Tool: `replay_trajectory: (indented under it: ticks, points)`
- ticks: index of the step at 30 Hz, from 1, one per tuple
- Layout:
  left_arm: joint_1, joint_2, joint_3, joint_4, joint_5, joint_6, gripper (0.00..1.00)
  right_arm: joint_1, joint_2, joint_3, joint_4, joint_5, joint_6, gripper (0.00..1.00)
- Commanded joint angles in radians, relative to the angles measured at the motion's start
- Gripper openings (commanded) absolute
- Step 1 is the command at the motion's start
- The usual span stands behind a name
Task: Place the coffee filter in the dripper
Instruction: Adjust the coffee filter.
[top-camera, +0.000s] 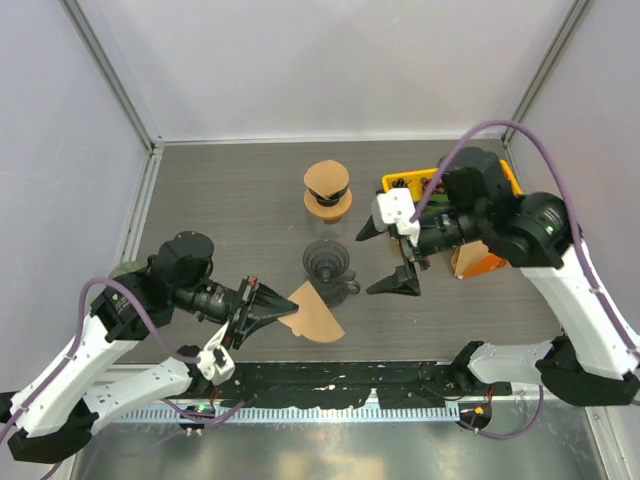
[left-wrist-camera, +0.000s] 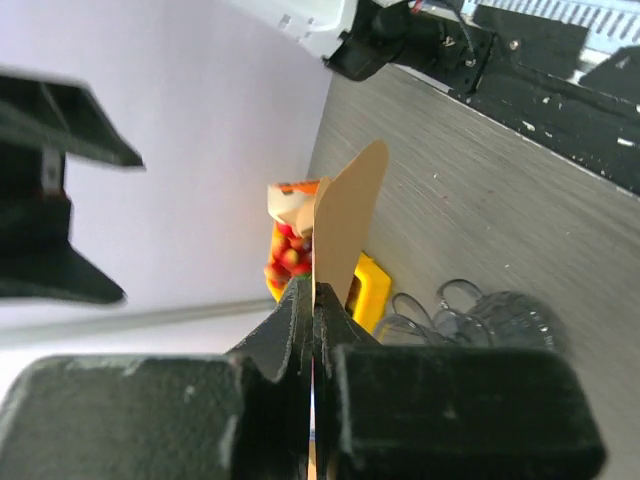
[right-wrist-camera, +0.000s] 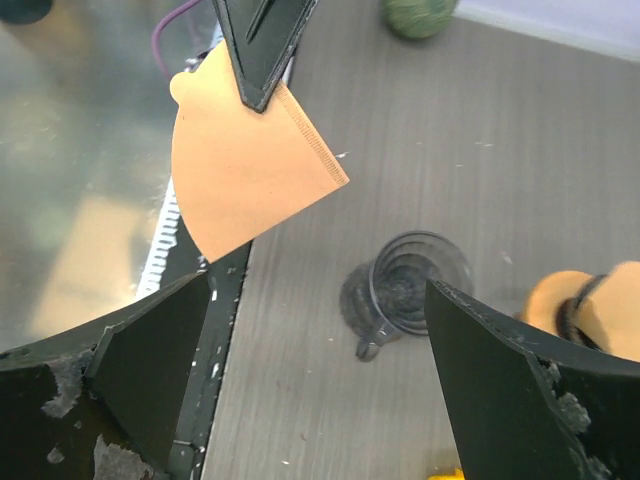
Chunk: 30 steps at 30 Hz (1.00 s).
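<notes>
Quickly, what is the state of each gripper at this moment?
Left gripper: closed, holding the coffee filter.
Right gripper: open, holding nothing.

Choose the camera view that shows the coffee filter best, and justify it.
Right wrist: the coffee filter faces it flat, nearly the whole fan visible. Top external shows it smaller, pinched by the left gripper. Left wrist sees it edge-on.

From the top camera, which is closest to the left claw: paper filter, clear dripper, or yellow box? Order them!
1. paper filter: pinched in the left gripper.
2. clear dripper: table middle.
3. yellow box: back right.
</notes>
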Motion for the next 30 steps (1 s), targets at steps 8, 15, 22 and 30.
replay_trajectory:
  ticks: [8, 15, 22, 30]
  points:
    - [-0.11, 0.071, 0.021, -0.191, 0.059, 0.836, 0.0, 0.084, 0.297, 0.216, -0.344, -0.16, -0.17, 0.96]
    - [-0.15, 0.074, 0.018, -0.143, 0.047, 0.834, 0.0, 0.199, 0.349, 0.143, -0.377, -0.192, -0.216, 0.98]
    - [-0.153, 0.062, 0.007, -0.105, 0.03, 0.817, 0.0, 0.205, 0.383, 0.088, -0.375, -0.237, -0.243, 1.0]
    - [-0.161, 0.017, -0.05, -0.06, 0.029, 0.799, 0.0, 0.21, 0.407, 0.016, -0.375, -0.271, -0.285, 0.85]
